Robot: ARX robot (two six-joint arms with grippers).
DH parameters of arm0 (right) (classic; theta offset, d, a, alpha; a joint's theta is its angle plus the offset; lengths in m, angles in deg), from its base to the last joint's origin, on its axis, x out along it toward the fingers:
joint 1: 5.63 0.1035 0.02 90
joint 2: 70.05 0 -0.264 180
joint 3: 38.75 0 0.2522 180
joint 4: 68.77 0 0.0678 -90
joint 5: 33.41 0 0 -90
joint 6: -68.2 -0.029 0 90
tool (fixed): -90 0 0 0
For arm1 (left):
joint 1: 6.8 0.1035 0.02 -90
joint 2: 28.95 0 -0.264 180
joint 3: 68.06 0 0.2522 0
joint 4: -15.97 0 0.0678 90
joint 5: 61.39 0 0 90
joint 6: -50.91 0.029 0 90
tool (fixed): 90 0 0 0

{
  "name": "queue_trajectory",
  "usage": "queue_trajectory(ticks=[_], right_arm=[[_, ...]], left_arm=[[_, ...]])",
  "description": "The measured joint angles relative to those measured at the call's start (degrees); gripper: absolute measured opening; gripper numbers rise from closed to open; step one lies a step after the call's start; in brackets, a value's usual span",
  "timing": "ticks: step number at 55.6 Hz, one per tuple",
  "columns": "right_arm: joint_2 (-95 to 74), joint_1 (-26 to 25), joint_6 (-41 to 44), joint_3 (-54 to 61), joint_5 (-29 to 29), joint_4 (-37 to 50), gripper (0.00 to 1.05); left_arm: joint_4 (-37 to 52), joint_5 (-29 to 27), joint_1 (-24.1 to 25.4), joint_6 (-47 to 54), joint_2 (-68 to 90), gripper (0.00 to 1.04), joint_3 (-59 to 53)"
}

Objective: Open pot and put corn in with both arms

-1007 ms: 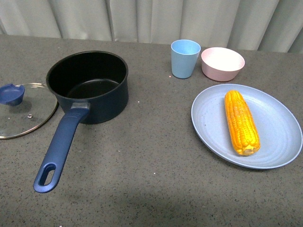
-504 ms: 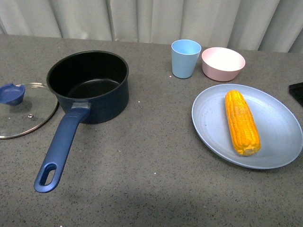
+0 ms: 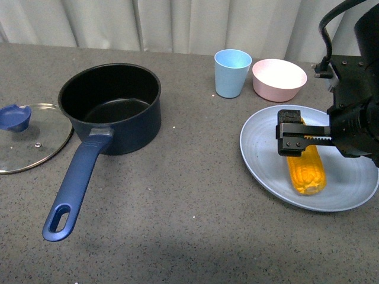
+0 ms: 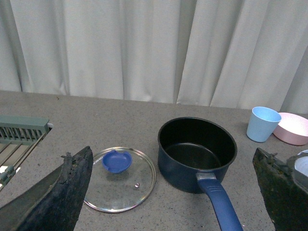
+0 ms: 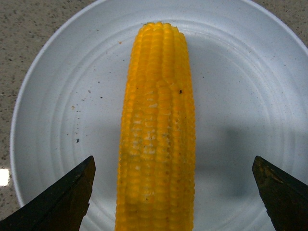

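Right black pincer gripper [image 5: 173,195]: hovering over whole yellow-orange corn cob [image 5: 156,130], jaws spread wide, one each side, touching nothing. Likely lined up square across the cob for a pinch near mid-length.

Cob lying on round pale blue plate [image 3: 260,160], table right, well apart from dark navy saucepan [image 3: 112,106].

Saucepan uncovered, black inside bare, ready to receive. Round glass lid with blue knob [image 3: 29,139] flat on the table just beside it, out of the way.

Left black pincer gripper [image 4: 175,192]: held back and high, jaws spread, nothing between, facing the pan.

Cob: neat kernel rows, glossy, rounded, tapering at one end. Probably prone to rolling under a loose grip.
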Motion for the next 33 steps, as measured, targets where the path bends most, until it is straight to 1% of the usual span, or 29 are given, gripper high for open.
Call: queue_trajectory(ticks=[9,11,24,33], right_arm=[[-2.86,0.17,-0.57,-2.27,-0.52,-1.20,0.96],[-3.32,0.20,-0.81,-2.67,-0.50,-1.60,0.93],[-4.68,0.74,-0.85,-3.39,-0.70,-2.25,0.58],[-4.66,0.66,-1.97,-3.78,0.63,-2.86,0.38]], left_arm=[[0.00,0.00,0.00,0.00,0.00,0.98,0.00],[0.00,0.00,0.00,0.00,0.00,0.98,0.00],[0.00,0.00,0.00,0.00,0.00,0.98,0.00],[0.00,0.00,0.00,0.00,0.00,0.98,0.00]])
